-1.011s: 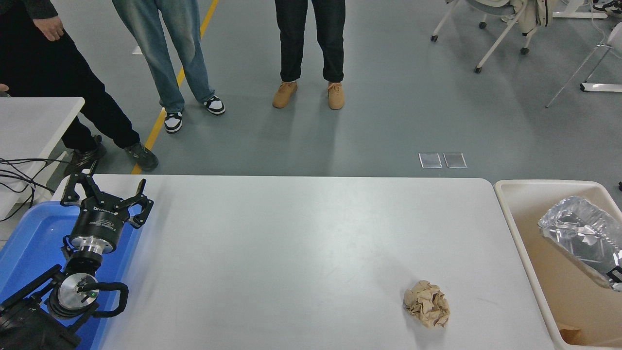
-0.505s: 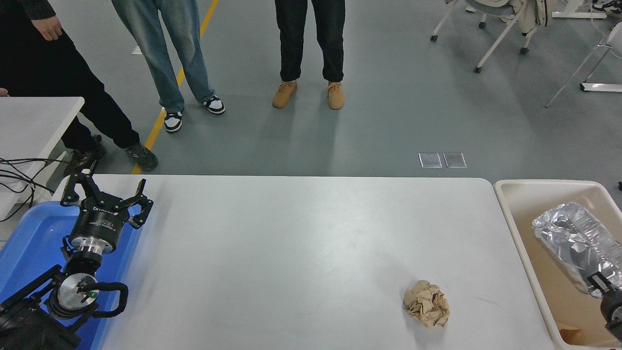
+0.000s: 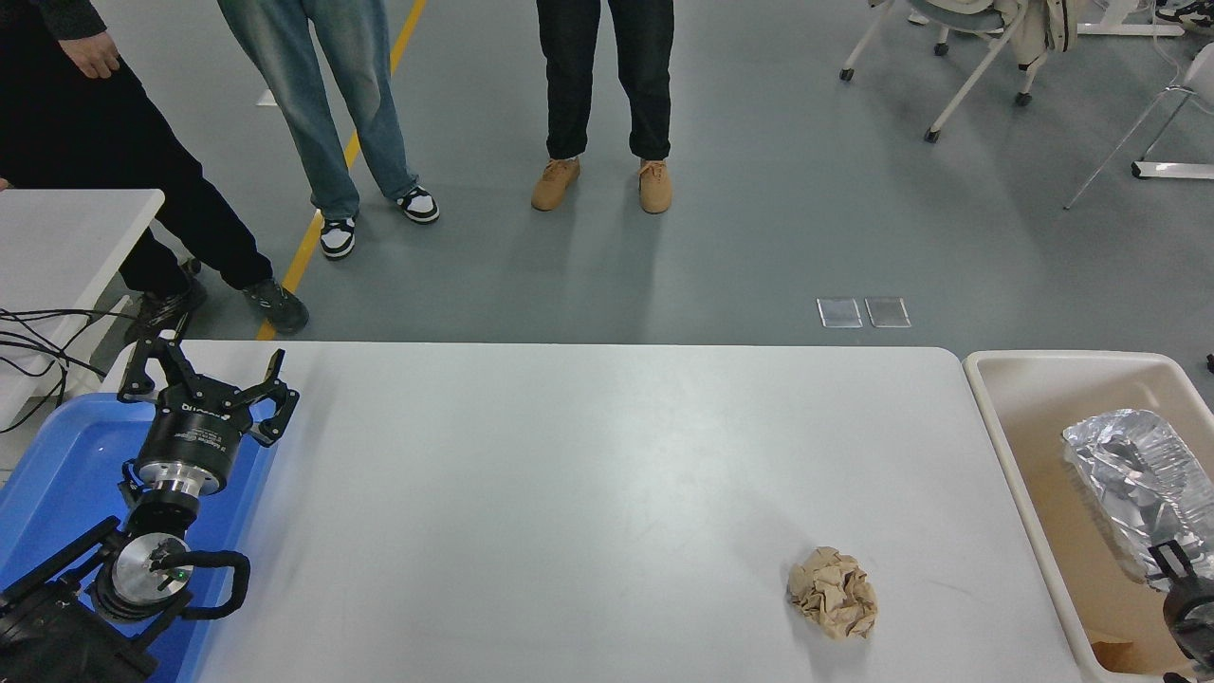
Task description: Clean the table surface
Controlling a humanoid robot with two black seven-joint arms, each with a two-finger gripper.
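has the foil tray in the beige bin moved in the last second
Yes. The crumpled foil tray first swung left toward the table, then slid back right and lower, nearer the beige bin's near end; the right gripper is at its lower end.

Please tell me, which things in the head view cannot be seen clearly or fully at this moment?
- Right gripper: mostly cut off by the right picture edge, so open or shut is unclear, as is any hold on the foil tray.
- Beige bin: its right part is out of frame.
- People at the far side: only legs and one hand show.
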